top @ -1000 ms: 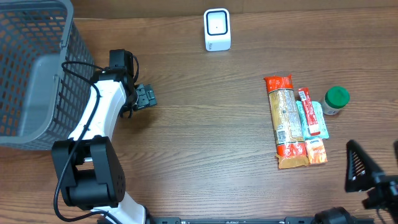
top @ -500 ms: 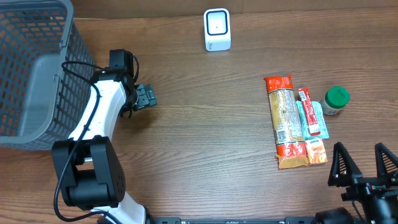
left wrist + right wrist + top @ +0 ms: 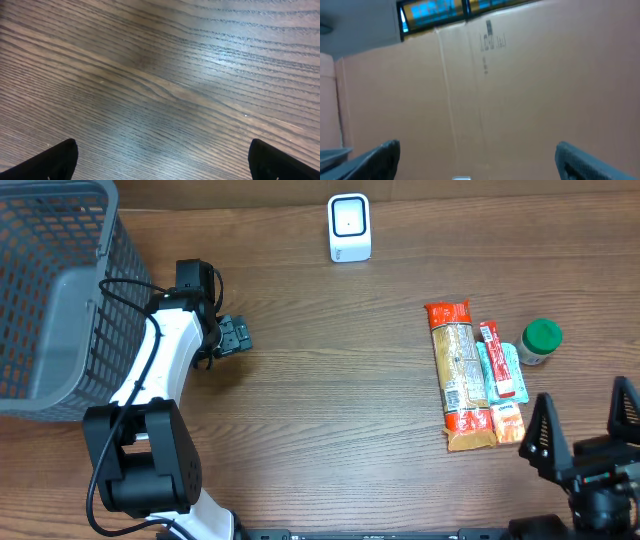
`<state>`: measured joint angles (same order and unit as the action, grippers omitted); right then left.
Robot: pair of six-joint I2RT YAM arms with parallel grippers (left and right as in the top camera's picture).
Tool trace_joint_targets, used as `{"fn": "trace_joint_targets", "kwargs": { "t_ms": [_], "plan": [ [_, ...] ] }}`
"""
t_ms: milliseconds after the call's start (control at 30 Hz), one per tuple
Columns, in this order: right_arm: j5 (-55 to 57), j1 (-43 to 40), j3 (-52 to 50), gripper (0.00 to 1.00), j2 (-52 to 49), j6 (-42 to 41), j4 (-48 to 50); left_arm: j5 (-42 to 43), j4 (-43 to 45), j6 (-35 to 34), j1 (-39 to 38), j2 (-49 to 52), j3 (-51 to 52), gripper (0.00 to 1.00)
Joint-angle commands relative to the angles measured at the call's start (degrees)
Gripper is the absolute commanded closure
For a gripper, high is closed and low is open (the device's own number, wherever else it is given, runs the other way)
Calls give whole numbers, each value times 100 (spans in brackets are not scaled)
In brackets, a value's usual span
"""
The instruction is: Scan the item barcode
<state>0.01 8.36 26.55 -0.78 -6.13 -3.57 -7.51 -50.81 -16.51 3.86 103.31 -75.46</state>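
Reading the table [image 3: 330, 410] from above as a dial with twelve at the far edge, my left gripper [image 3: 237, 335] hangs at about nine o'clock. Its fingers are spread wide with nothing between them. In the left wrist view the dark fingertips [image 3: 55, 160] sit in the lower corners, and only bare wood grain shows between them. The grey basket [image 3: 50, 290] stands at ten o'clock, close by my left arm.

My right gripper [image 3: 585, 420] is at about four o'clock, by the near right corner, and its fingers are also released and empty. The right wrist view shows a tan cardboard face [image 3: 520, 100] with blurred print.

The items lie together at three o'clock, just toward eleven o'clock from my right gripper. A long orange pasta packet [image 3: 458, 375] lies side by side with a teal packet [image 3: 488, 375] and a red stick packet [image 3: 497, 358]. A small orange sachet [image 3: 508, 423] lies at their near end. A green-lidded jar [image 3: 540, 340] stands just to their right. The white scanner [image 3: 349, 227] stands at twelve o'clock, well apart from them. Neither of my grippers touches any item.
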Motion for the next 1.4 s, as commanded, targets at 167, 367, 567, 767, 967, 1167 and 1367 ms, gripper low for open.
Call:
{"fn": "trace_joint_targets", "kwargs": {
  "t_ms": [167, 367, 567, 767, 967, 1167, 1367],
  "plan": [
    [-151, -46, -1088, 0, 59, 151, 1499, 7, 11, 24, 24, -22, 2, 0],
    [-177, -46, -1858, 0, 59, 149, 2262, 7, 11, 24, 24, -22, 2, 0],
    [-275, -57, -2291, 0, 59, 149, 2260, 7, 9, 24, 24, -22, 2, 0],
    [-380, -57, -2610, 0, 61, 146, 1480, 7, 11, 24, 24, -22, 2, 0],
    [-402, -57, -2610, 0, 61, 149, 444, 7, 9, 24, 24, -22, 2, 0],
    [-398, -57, -2610, 0, 61, 149, -87, 7, 11, 24, 24, -22, 2, 0],
    [-483, -57, -2610, 0, 61, 155, -72, 7, 11, 24, 24, -22, 2, 0]
  ]
}}
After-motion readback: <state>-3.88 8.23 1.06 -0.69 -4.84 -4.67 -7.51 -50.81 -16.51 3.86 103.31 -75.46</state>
